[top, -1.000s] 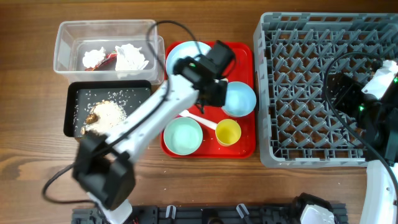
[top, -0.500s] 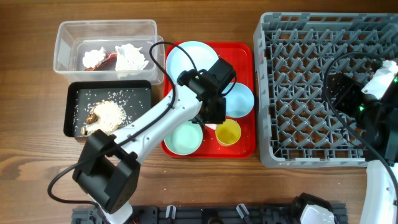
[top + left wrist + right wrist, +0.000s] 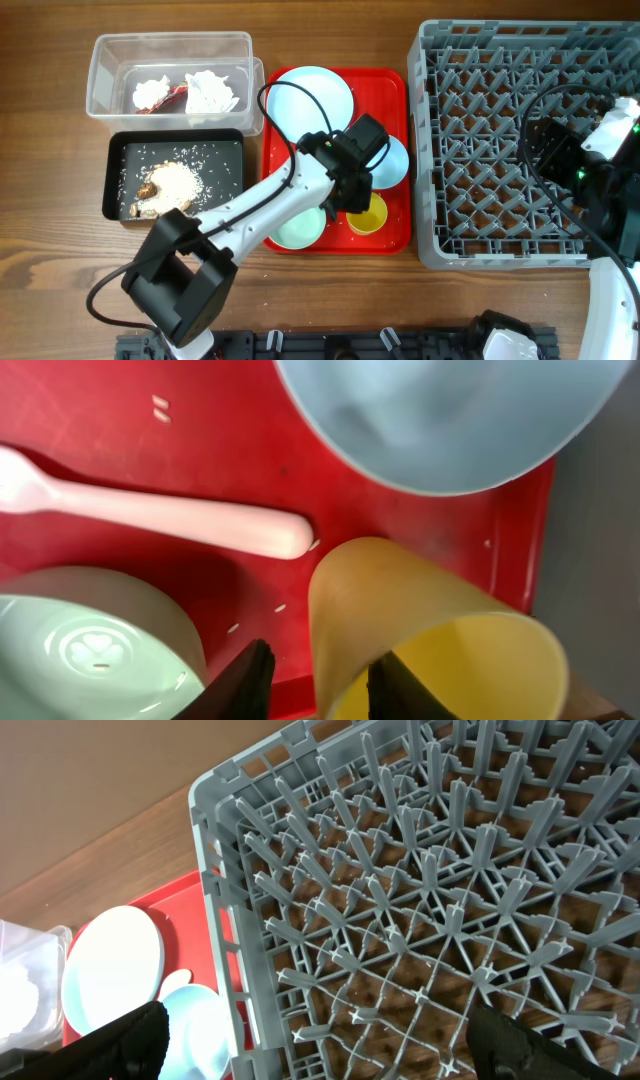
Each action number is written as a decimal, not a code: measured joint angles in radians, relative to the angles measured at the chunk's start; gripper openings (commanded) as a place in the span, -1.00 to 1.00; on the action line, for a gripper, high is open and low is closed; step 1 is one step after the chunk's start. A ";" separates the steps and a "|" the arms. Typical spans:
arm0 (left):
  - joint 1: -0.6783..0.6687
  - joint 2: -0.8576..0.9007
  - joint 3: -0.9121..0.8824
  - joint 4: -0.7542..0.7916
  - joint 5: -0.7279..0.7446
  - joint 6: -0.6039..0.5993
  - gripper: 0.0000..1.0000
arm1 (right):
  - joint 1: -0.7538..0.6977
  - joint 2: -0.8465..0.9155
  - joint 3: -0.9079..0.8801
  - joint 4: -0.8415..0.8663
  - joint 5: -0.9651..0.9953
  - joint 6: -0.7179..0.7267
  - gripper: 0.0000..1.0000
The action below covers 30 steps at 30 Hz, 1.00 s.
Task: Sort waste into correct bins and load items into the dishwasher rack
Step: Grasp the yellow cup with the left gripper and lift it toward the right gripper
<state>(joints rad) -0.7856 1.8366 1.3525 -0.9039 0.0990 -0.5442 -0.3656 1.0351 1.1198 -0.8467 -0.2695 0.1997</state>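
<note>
Left gripper [image 3: 320, 678] is spread, one finger each side of the yellow cup's [image 3: 440, 650] near wall, nothing pinched yet. We should sink lower, squeeze squarely and lift straight, clear of the spoon [image 3: 180, 520] just ahead. Right gripper [image 3: 320, 1038] is spread and empty, the rack [image 3: 420, 900] below it.

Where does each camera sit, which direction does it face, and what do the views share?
Overhead: fixed above, looking straight down on flat red serving tray and large grey pegged rack; left arm, right arm show.
Left wrist: close above the tray, facing the small yellow cup; dark jaws straddle its wall.
Right wrist: above the rack, facing down towards the tray; jaws at lower corners.
Shared: pale blue round bowl, in all three.
</note>
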 measured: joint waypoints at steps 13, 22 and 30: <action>0.117 -0.035 -0.009 0.053 0.240 0.010 -0.92 | -0.001 0.000 0.000 0.000 -0.194 -0.030 0.94; 0.505 -0.213 0.017 0.166 0.841 0.024 -0.92 | 0.045 0.042 0.000 0.105 -0.703 -0.092 0.95; 0.539 -0.213 0.017 0.296 1.249 0.026 -0.92 | 0.379 0.165 0.002 0.457 -0.952 -0.039 0.94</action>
<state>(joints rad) -0.2462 1.6238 1.3697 -0.6079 1.3476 -0.5179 0.0135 1.1999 1.1221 -0.3893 -1.2217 0.1612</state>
